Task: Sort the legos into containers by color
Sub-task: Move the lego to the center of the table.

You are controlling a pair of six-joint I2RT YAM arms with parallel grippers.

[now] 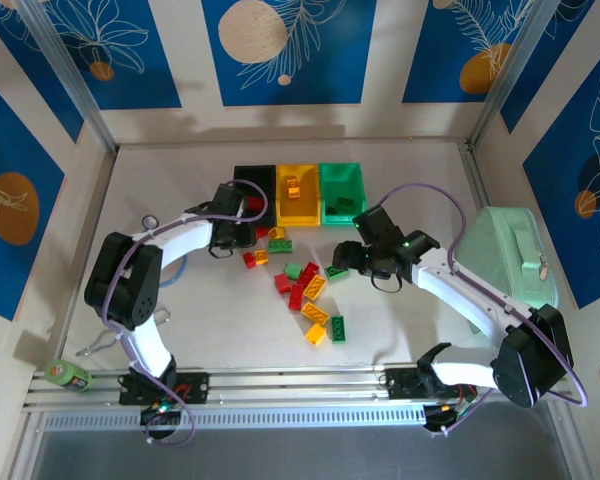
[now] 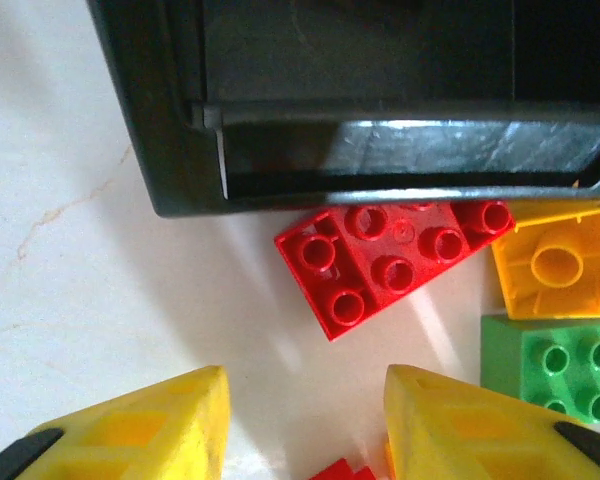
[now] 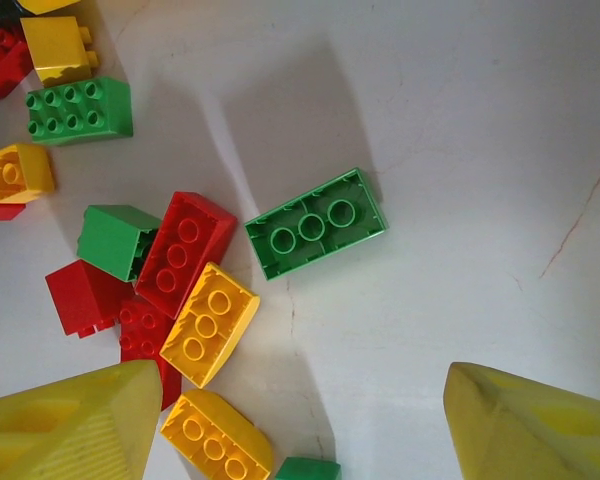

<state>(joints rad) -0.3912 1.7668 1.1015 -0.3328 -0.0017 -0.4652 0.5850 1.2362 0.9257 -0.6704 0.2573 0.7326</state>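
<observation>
Red brick [image 2: 385, 265] lying against black bin [image 2: 150, 120]: left hand [image 2: 305, 385], closing, empty, to be lowered squarely astride it. Right hand [image 3: 302, 385] released.

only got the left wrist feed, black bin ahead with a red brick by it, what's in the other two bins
Observer: The top view shows one yellow brick lying in the yellow bin.
Operator: and the green one
Observer: The green bin holds two dark green bricks.
Operator: where's the right end effector
Observer: The right end effector is open over a loose green brick, holding nothing.
</observation>
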